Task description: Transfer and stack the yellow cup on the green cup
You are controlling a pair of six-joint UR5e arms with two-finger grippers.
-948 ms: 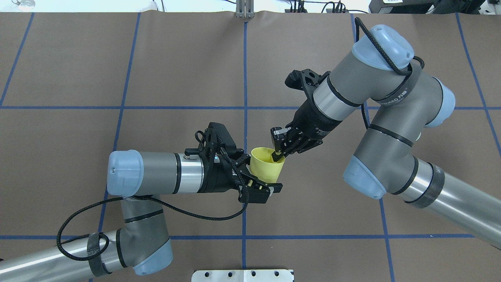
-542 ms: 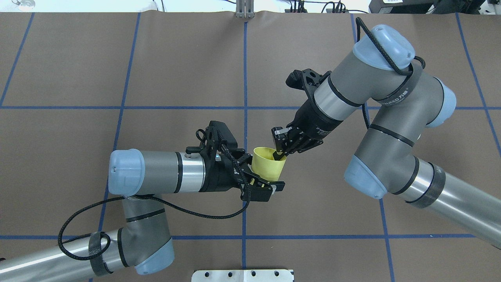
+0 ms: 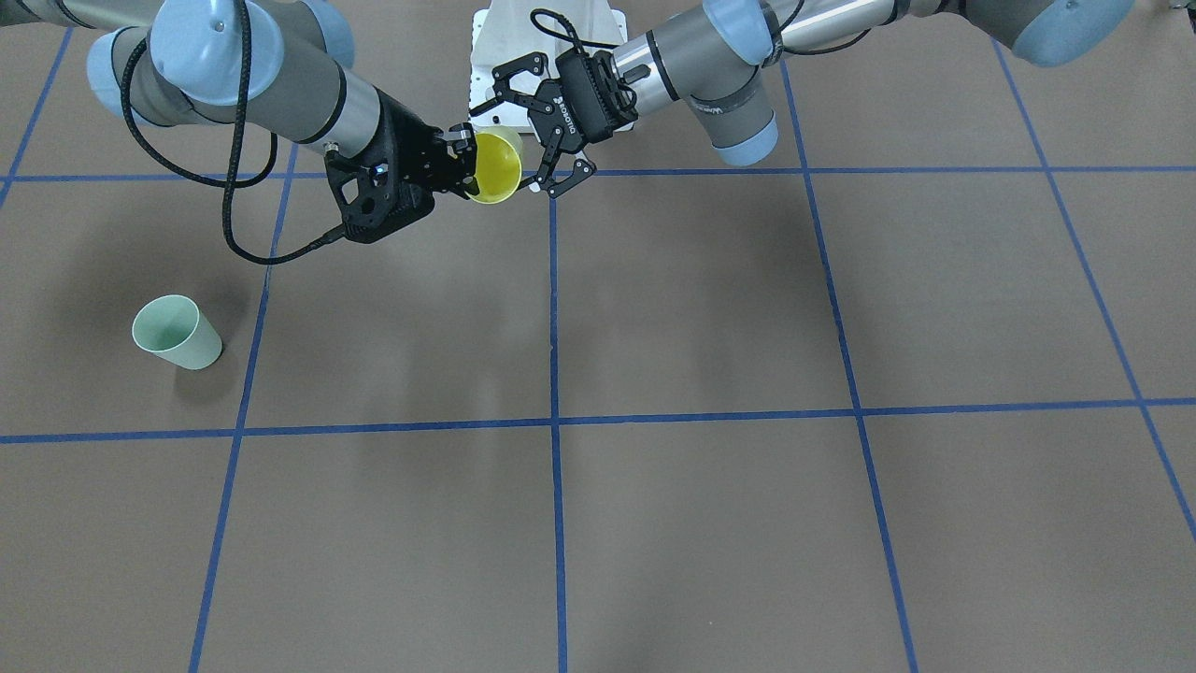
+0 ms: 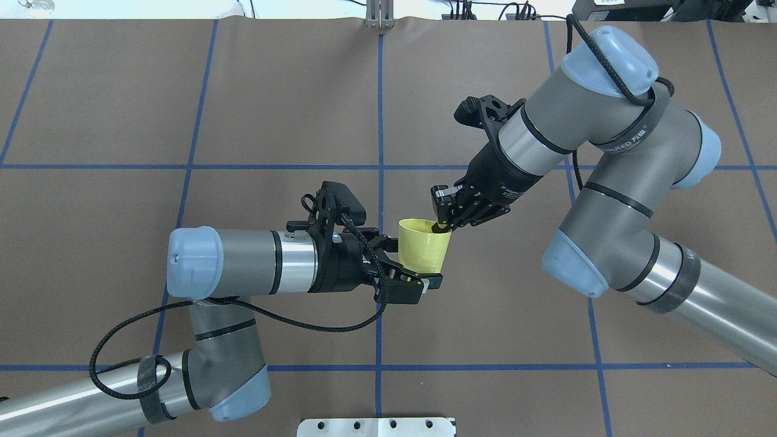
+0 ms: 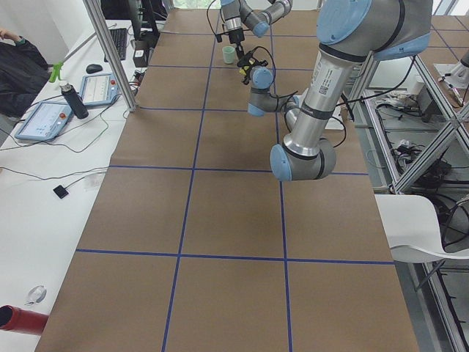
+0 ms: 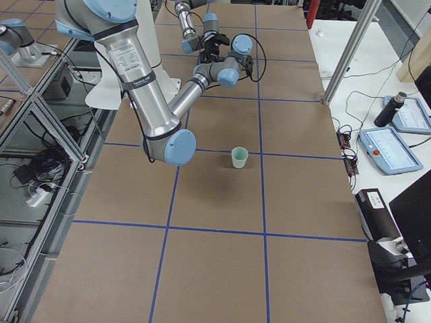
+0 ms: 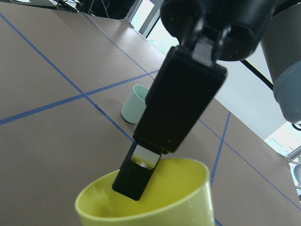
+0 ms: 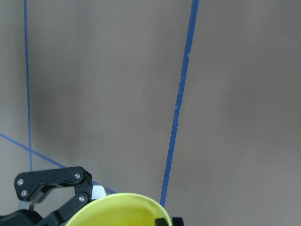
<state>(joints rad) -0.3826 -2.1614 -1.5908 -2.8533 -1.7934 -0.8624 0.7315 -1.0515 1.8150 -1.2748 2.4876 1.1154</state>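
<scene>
Right pincer [image 4: 442, 228] clamps rim of yellow cup [image 4: 425, 252].

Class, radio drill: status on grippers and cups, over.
Right gripper shut on yellow cup rim, airborne. Left gripper open beside it. Green cup upright, nothing on it.

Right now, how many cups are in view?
2. The yellow cup is in the air, its rim pinched by the right hand. The green cup stands upright on the table, on the robot's right side. No others show.
</scene>
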